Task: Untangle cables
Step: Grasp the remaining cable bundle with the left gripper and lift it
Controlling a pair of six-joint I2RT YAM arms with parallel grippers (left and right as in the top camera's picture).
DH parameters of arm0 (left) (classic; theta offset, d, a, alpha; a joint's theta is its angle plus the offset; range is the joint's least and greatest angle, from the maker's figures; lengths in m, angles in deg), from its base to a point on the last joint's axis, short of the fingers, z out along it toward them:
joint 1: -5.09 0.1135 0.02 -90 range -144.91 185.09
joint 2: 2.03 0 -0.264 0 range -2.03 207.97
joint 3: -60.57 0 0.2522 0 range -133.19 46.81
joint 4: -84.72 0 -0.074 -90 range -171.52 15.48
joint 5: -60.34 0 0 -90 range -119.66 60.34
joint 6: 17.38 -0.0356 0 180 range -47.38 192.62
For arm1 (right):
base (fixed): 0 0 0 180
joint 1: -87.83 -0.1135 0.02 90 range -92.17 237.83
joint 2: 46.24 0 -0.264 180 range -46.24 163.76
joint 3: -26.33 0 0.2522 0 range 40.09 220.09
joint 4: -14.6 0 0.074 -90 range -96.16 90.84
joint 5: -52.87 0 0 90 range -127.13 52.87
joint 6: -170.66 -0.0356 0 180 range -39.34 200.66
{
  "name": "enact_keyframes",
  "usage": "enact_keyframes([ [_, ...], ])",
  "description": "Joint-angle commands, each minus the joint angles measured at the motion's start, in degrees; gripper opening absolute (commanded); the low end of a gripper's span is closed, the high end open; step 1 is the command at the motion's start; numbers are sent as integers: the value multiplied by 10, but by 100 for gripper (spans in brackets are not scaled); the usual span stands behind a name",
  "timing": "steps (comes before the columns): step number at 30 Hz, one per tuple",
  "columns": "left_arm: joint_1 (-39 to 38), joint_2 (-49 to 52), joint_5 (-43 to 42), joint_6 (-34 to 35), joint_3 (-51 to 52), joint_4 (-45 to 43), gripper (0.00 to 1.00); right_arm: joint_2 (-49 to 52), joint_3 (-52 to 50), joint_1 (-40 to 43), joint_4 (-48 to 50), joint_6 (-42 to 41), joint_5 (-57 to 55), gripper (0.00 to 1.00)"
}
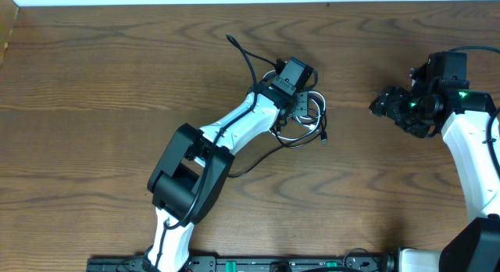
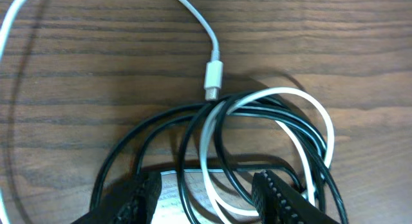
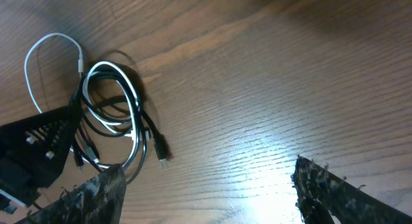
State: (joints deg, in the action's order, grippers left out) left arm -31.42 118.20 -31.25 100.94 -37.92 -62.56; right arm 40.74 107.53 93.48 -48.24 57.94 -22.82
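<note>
Two tangled cables (image 2: 215, 111) — black, white — lie between the spread left jaws.

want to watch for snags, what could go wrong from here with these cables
The left gripper has its jaws astride loops of both the black cable and the white cable; closing here may pinch both and tighten the tangle.
The white plug rests against the black loops and could snag if pulled.
The right gripper is off to the side, so nothing pins the pile.

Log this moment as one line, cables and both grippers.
black cable and white cable: looped together | left gripper: open, astride the tangle | right gripper: open, away over table
</note>
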Motion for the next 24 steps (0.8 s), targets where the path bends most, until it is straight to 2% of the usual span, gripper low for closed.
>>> enact_keyframes([
  [1,-2,24,23,1,-1,-5,48,-2,0,-1,-2,11,-2,80],
  [18,-21,70,49,1,-1,-20,44,-2,0,-1,-11,13,-3,79],
  [24,-21,88,56,1,-1,7,34,-2,0,-1,-15,20,-2,79],
])
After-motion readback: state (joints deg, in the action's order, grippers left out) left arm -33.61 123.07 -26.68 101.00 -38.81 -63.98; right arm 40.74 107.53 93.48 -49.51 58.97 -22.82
